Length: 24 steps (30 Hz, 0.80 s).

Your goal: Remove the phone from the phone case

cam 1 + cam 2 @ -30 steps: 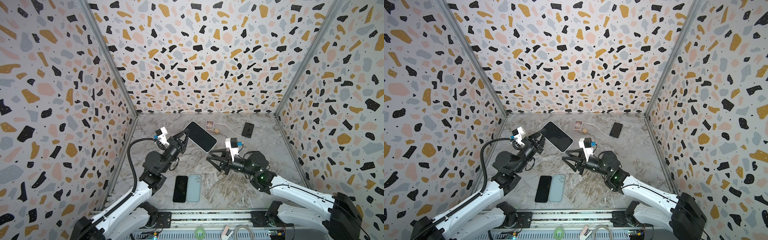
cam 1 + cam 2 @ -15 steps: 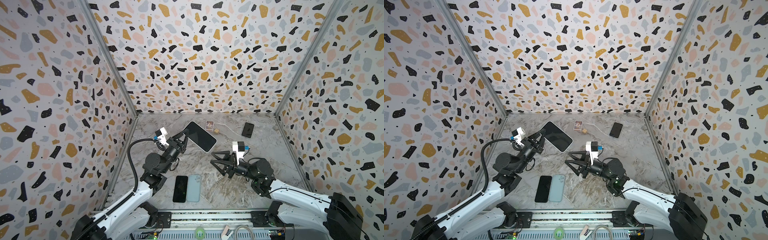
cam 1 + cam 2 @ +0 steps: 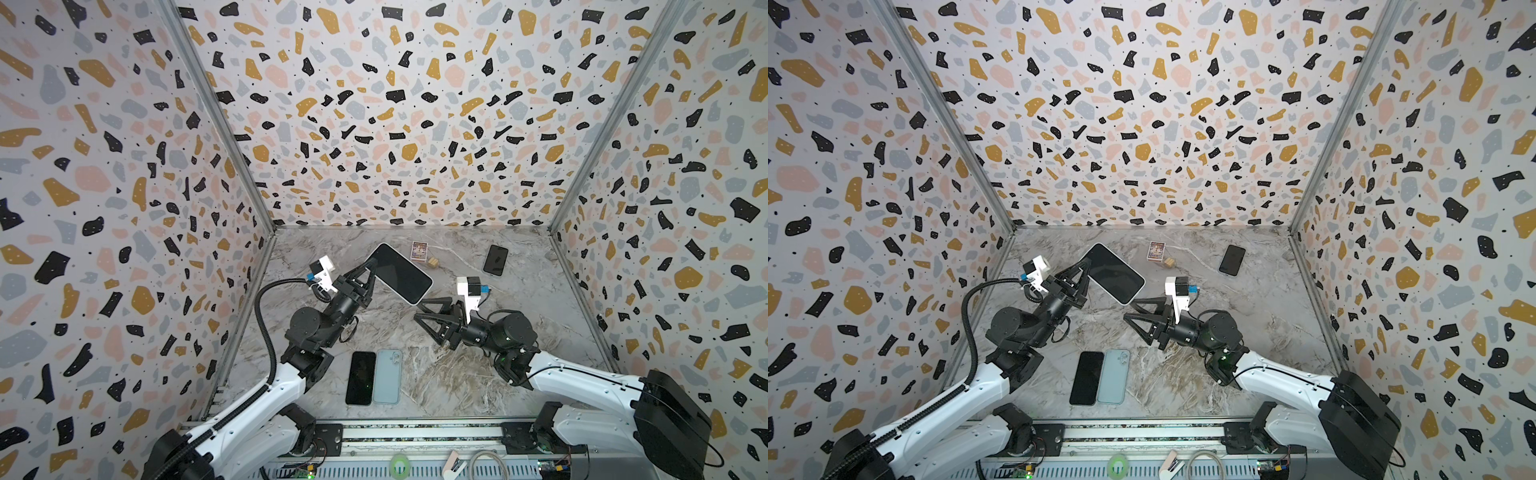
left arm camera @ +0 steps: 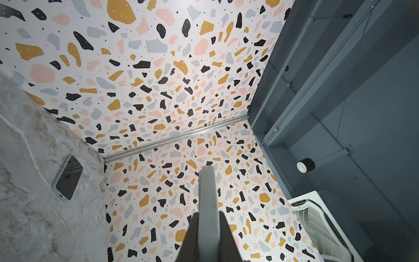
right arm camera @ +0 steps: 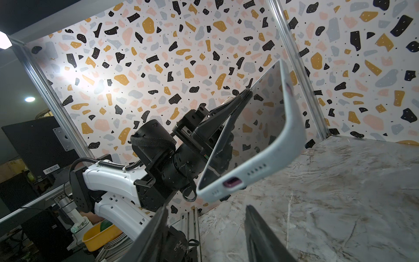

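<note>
The left gripper (image 3: 374,264) is pinched shut on one edge of the phone (image 3: 402,272), a black-screened slab seated in a pale white soft phone case (image 5: 260,163). It holds the phone tilted in the air above the grey marbled table (image 3: 457,374). The right gripper (image 3: 416,313) stands with fingers spread, gripping nothing, near the case's charging-port end but apart from it. Near the front edge, a bare black handset (image 3: 360,377) and a pale blue handset-shaped shell (image 3: 387,376) lie flat, side by side.
</note>
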Available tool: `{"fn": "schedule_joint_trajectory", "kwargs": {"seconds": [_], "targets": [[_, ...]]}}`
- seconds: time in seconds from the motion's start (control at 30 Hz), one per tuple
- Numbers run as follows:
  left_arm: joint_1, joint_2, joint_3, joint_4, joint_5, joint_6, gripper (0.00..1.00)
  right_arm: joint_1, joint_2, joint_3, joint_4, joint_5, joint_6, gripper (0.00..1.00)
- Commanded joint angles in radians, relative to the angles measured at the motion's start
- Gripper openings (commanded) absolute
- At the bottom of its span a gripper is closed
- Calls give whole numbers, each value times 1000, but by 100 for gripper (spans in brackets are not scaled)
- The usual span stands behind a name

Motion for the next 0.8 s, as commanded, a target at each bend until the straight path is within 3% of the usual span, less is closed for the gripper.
{"fn": "schedule_joint_trajectory", "kwargs": {"seconds": [0.0, 0.23, 0.77], "targets": [[-2, -17, -2, 125, -6, -7, 0, -2, 2, 51, 63, -9, 13, 55], [-2, -23, -9, 123, -8, -6, 0, -3, 21, 67, 73, -11, 19, 50], [-2, -36, -12, 112, -4, 1, 0, -8, 48, 72, 108, -19, 27, 16]]}}
